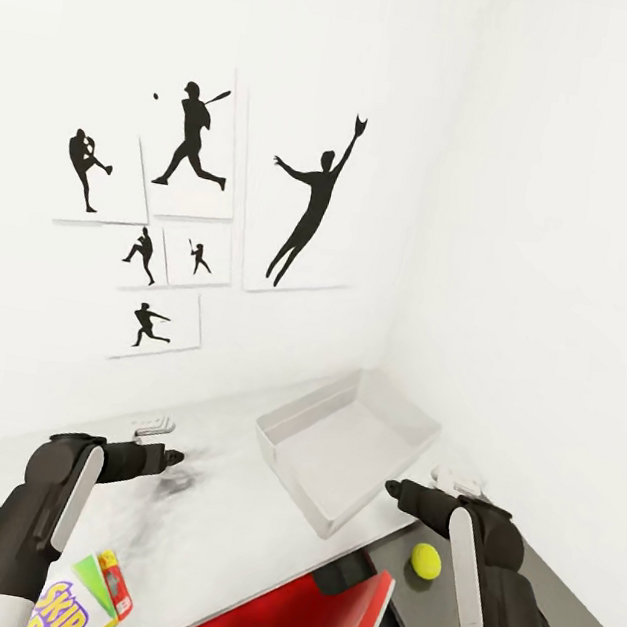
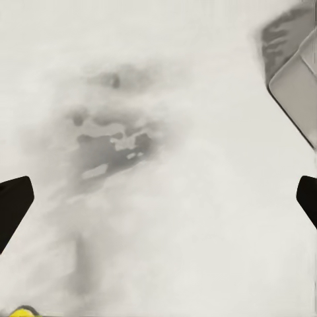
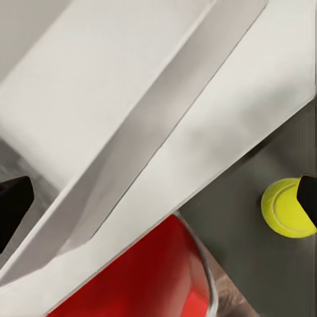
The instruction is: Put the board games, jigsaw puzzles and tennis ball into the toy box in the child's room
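Note:
The light grey toy box (image 1: 279,437) stands on the pale glossy table (image 1: 187,537) near the wall corner, and nothing shows inside it. A yellow tennis ball (image 1: 425,561) lies on a darker grey surface just past the table's right end, beside the box. One brightly coloured board game (image 1: 81,601) lies at the table's near left edge. My left gripper (image 1: 173,455) hovers open over bare tabletop (image 2: 165,218), left of the box corner (image 2: 297,86). My right gripper (image 1: 391,487) is open above the box's near right wall (image 3: 158,165), with the ball (image 3: 284,206) by one fingertip.
A red chair (image 1: 285,618) sits tucked at the table's front, under the box's near corner; its seat (image 3: 145,277) also shows from the right wrist. White walls close in behind and to the right, with black silhouette pictures (image 1: 311,202) on the back wall.

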Available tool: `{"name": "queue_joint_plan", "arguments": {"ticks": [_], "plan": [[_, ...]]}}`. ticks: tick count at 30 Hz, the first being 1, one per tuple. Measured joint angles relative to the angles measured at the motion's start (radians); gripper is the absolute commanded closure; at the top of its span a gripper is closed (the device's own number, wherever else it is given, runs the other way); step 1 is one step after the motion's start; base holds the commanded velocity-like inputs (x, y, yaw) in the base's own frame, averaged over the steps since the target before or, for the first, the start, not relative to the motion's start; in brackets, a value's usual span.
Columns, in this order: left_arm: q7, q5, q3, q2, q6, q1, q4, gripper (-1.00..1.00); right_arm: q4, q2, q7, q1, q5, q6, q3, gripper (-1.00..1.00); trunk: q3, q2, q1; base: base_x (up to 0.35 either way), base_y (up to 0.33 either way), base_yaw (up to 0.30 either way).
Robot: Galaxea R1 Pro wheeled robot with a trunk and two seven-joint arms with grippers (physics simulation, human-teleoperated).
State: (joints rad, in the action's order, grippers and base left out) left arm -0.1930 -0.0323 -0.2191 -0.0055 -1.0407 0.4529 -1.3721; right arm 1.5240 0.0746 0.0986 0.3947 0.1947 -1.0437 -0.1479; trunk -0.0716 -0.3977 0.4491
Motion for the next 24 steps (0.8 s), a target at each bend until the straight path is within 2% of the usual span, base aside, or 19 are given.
{"name": "queue_joint_plan", "arguments": {"ticks": [14,24], "plan": [[0.0,0.0,0.0,0.0,0.0,0.0,0.0,-1.0,-0.009,0.0,-0.001,-0.007,-0.007,0.0,-0.002,-1.0,0.0,0.0,0.0,0.155,-0.027,0.002],[0.0,0.0,0.0,0.0,0.0,0.0,-0.002,-1.0,-0.012,-0.005,-0.004,-0.008,-0.01,0.0,-0.002,-1.0,0.0,0.0,0.0,0.036,0.0,0.0]]}}
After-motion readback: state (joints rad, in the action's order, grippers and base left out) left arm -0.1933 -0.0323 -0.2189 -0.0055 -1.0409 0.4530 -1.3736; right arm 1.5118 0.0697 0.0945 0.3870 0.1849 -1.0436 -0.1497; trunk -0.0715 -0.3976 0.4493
